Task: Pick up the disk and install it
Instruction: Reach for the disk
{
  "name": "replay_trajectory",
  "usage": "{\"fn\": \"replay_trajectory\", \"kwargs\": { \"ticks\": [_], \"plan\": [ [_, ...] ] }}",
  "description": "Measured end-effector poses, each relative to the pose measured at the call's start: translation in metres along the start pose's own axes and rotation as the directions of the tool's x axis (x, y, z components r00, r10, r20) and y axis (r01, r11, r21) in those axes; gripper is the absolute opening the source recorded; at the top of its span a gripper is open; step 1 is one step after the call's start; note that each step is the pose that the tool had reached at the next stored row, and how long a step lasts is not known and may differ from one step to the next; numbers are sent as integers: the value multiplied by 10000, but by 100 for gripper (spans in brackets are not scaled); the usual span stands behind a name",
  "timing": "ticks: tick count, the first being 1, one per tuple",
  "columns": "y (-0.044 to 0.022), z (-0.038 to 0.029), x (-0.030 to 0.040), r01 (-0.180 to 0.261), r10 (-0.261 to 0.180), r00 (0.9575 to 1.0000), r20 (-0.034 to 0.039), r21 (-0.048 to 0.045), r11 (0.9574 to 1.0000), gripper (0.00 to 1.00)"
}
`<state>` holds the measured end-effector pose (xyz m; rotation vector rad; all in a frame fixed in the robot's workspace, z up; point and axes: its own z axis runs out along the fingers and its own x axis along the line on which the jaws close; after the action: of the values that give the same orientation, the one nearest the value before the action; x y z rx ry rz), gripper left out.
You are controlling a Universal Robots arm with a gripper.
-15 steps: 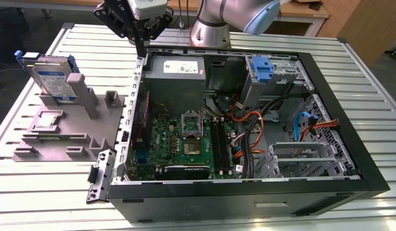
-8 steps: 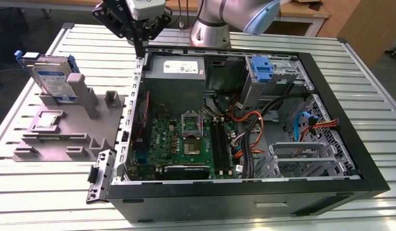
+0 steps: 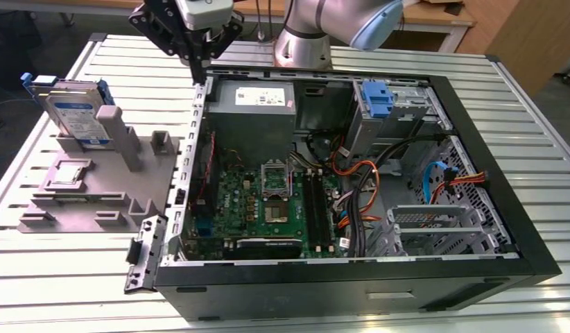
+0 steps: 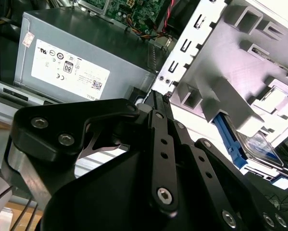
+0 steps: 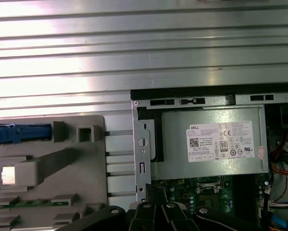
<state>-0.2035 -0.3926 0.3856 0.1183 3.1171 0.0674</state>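
Note:
The disk (image 3: 74, 114) stands upright on its edge in a slot of the grey fixture (image 3: 100, 198), at the exterior view's left, its white-and-blue label and blue frame showing. In the first wrist view the disk (image 5: 23, 133) appears edge-on as a blue strip; in the second wrist view the disk (image 4: 261, 144) lies behind the fixture's posts. My gripper (image 3: 201, 68) hangs above the back left corner of the open computer case (image 3: 359, 277), to the right of the disk and apart from it. The gripper (image 4: 158, 98) is shut with nothing in it, its fingertips together.
A grey power supply (image 3: 252, 97) sits in the case just below the gripper. A blue bracket (image 3: 378, 97) sits in the case's far bay, and a metal drive cage (image 3: 428, 225) stands near the front right. A small silver chip (image 3: 71, 173) lies on the fixture.

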Motion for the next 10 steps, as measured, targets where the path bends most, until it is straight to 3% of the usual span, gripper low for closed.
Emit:
{"fn": "replay_trajectory", "kwargs": {
  "ticks": [10],
  "plan": [
    [-1, 9, 18, 0, 0, 10000, -1, -2, 10000, 10]
  ]
}}
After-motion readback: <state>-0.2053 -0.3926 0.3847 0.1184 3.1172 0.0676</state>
